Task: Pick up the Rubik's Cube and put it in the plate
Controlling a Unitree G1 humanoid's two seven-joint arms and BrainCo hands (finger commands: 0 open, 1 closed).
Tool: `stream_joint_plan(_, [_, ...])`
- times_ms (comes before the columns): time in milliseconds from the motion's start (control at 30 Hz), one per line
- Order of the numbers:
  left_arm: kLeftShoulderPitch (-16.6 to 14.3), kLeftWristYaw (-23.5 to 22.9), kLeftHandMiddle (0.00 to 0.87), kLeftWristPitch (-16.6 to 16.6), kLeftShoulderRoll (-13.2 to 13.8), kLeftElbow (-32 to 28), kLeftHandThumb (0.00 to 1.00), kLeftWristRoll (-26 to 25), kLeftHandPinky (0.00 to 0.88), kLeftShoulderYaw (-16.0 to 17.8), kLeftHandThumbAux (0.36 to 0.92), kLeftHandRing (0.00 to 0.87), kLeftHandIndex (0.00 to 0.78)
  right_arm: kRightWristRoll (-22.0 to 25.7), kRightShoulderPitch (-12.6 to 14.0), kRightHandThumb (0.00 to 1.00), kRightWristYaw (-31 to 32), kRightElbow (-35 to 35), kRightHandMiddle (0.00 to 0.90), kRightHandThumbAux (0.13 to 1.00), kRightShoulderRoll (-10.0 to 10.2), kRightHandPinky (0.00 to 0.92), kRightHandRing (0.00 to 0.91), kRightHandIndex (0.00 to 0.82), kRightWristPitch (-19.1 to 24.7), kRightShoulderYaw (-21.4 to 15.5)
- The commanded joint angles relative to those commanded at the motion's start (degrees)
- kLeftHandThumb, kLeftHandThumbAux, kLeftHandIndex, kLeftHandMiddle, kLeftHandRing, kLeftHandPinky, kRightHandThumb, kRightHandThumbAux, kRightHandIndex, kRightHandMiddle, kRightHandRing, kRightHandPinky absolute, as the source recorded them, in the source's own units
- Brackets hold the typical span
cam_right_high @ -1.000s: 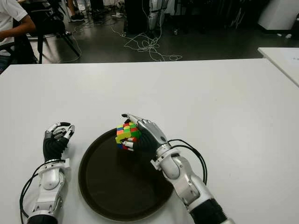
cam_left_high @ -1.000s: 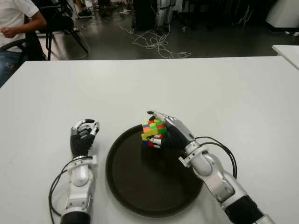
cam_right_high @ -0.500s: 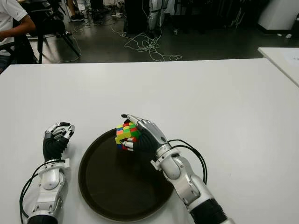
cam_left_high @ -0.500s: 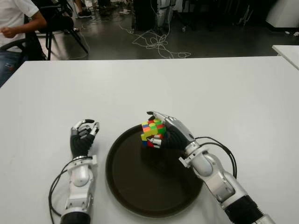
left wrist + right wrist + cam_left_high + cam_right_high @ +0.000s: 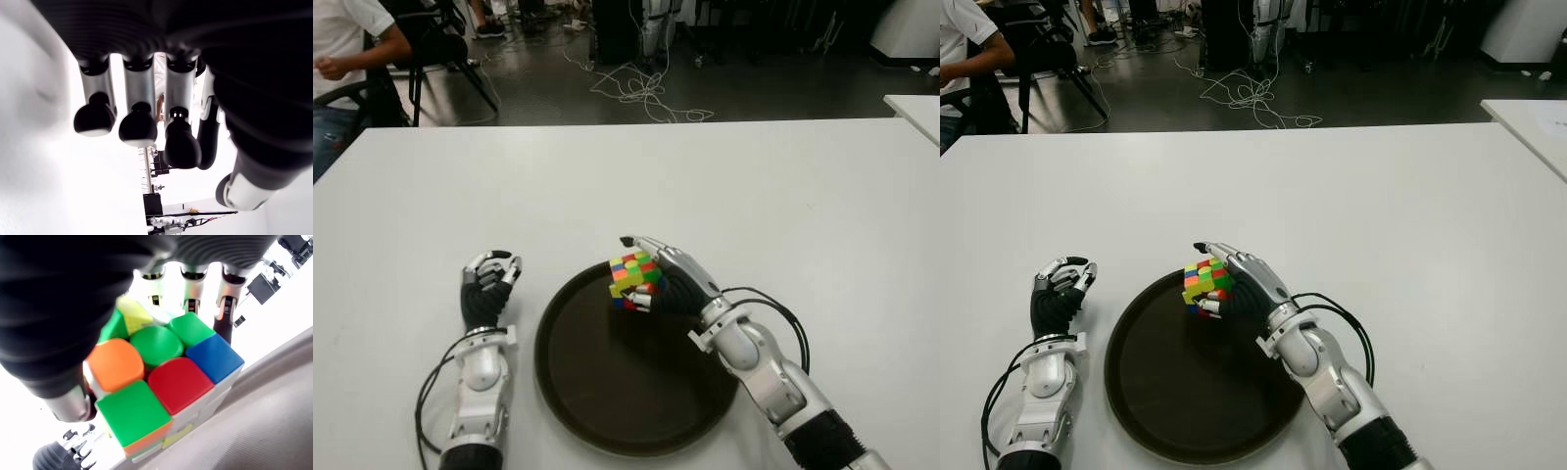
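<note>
The multicoloured Rubik's Cube (image 5: 633, 280) is held in my right hand (image 5: 651, 279), just above the far inner edge of the dark round plate (image 5: 617, 387). In the right wrist view the cube (image 5: 164, 387) fills the palm, with fingers (image 5: 193, 286) wrapped behind it and the plate rim (image 5: 274, 406) just beneath. Whether the cube touches the plate I cannot tell. My left hand (image 5: 489, 279) shows on the white table (image 5: 754, 196) left of the plate, its fingers (image 5: 139, 125) curled and holding nothing.
A person sits on a chair (image 5: 352, 59) beyond the table's far left corner. Cables (image 5: 646, 93) lie on the floor behind the table. A second white table's corner (image 5: 915, 108) shows at the far right.
The right hand's fingers have loosened slightly around the cube, and the cube has settled a little lower over the plate. The left hand has not moved.
</note>
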Motion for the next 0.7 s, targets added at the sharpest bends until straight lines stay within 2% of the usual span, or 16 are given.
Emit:
stream_joint_plan(133, [0.11,0.14,0.808,0.21,0.09,-0.23,0.705,0.4,0.821,-0.19,0.707,0.829,0.443,-0.04,0.11,0.588,-0.64,0.26,0.229,0.654,0.09,0.381,0.29,0.11,-0.58,-0.08])
stream_joint_plan(167, [0.13,0.18,0.808,0.28,0.11,-0.29,0.705,0.47,0.821,-0.21,0.707,0.829,0.443,-0.06,0.16,0.595,-0.66,0.22,0.256,0.659,0.11,0.395,0.31,0.139,-0.54,-0.09])
stream_joint_plan(233, [0.16,0.24,0.808,0.38,0.09,-0.41,0.705,0.51,0.822,-0.21,0.707,0.83,0.443,-0.03,0.22,0.646,-0.48,0.06,0.31,0.689,0.15,0.424,0.35,0.269,-0.33,-0.11])
stream_joint_plan(267, [0.18,0.27,0.809,0.4,0.05,-0.46,0.705,0.47,0.823,-0.18,0.706,0.831,0.443,0.01,0.23,0.665,-0.32,-0.04,0.382,0.7,0.16,0.476,0.416,0.323,-0.19,-0.11])
stream_joint_plan(367, [0.16,0.25,0.809,0.35,0.0,-0.48,0.705,0.37,0.825,-0.12,0.706,0.832,0.443,0.01,0.23,0.689,-0.03,-0.24,0.47,0.713,0.17,0.54,0.494,0.389,0.13,-0.1])
stream_joint_plan(533, [0.11,0.09,0.812,-0.99,-0.09,-0.09,0.704,0.0,0.826,0.05,0.706,0.835,0.443,-0.62,0.25,0.695,0.37,-1.12,0.661,0.719,0.14,0.703,0.681,0.424,1.26,0.04])
stream_joint_plan(700, [0.04,-0.19,0.814,-1.94,-0.02,0.62,0.704,-0.16,0.823,0.09,0.707,0.834,0.443,-1.75,0.34,0.69,0.2,-1.9,0.749,0.724,-0.02,0.767,0.764,0.431,2.21,0.31])
